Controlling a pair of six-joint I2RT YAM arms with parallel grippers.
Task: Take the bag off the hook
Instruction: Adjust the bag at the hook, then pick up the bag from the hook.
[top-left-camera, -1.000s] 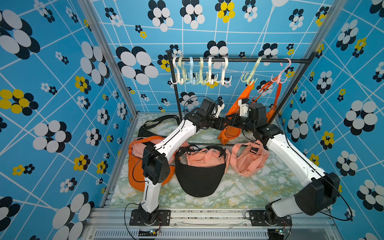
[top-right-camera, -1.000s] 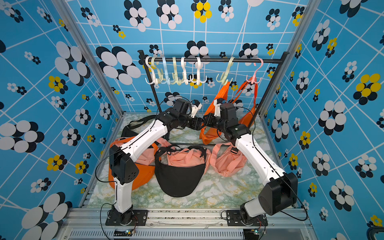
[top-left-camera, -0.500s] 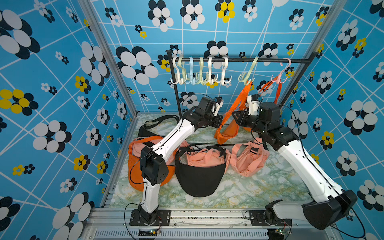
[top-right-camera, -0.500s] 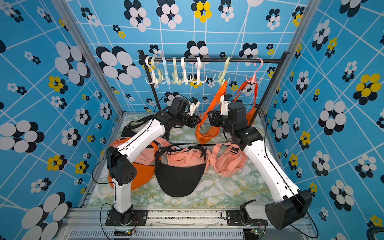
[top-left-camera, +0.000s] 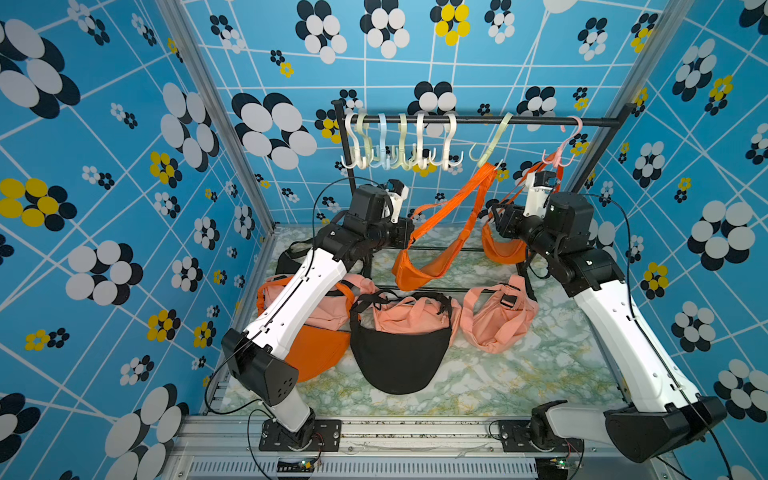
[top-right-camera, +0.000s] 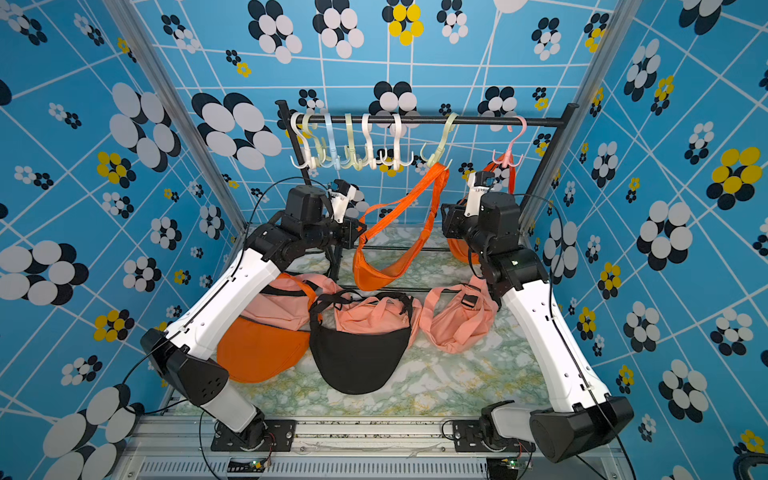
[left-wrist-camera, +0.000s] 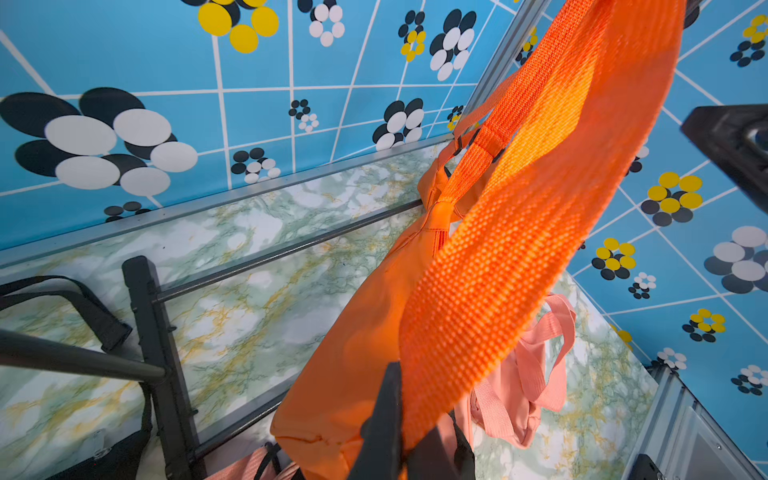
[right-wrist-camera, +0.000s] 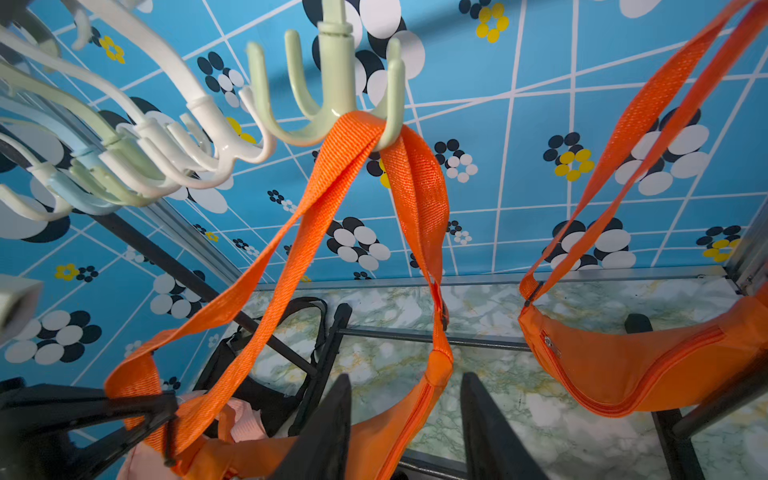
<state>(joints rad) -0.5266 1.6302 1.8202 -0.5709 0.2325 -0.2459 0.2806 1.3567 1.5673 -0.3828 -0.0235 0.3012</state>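
- Rail (top-left-camera: 536, 120), left part: a bunch of empty hooks (top-left-camera: 399, 145), packed close together. No bag hangs there.
- Left hand (left-wrist-camera: 409, 428): pinched tight on the strap (left-wrist-camera: 498, 257) of the orange bag (top-left-camera: 424, 270), low on the strap and near the bag's left end.
- Task's thing: the orange bag hangs in the air under the rail's middle, over the back part of the surface (top-left-camera: 540, 374). In both top views it seems not to touch the surface.
- Strap's long axis: from the left hand it climbs up and to the right to the pale green hook (right-wrist-camera: 336, 104). It sits in the crook of one prong, then drops to the bag's right end.
- Key relation: the prong tip points up, so I judge the loop must rise over the tip first. A pull down or to the left prob. only seats it deeper.
- Hook vs. hands: it lies up-right of the left hand and up-left of the right hand (right-wrist-camera: 406, 376). The right one looks nearer to it.
- Right hand: fingers stand fairly wide apart, holding nothing, aimed at the bag's right end below the hook.
- Room: the rail is bare between the green hook and the pink hook (top-left-camera: 569, 137). But a second orange bag (right-wrist-camera: 623, 370) hangs from the pink hook, just beside the right hand, near the rail's right end.
- Below: the black bag (top-left-camera: 399, 357) and other bags fill the surface's front-left and middle.
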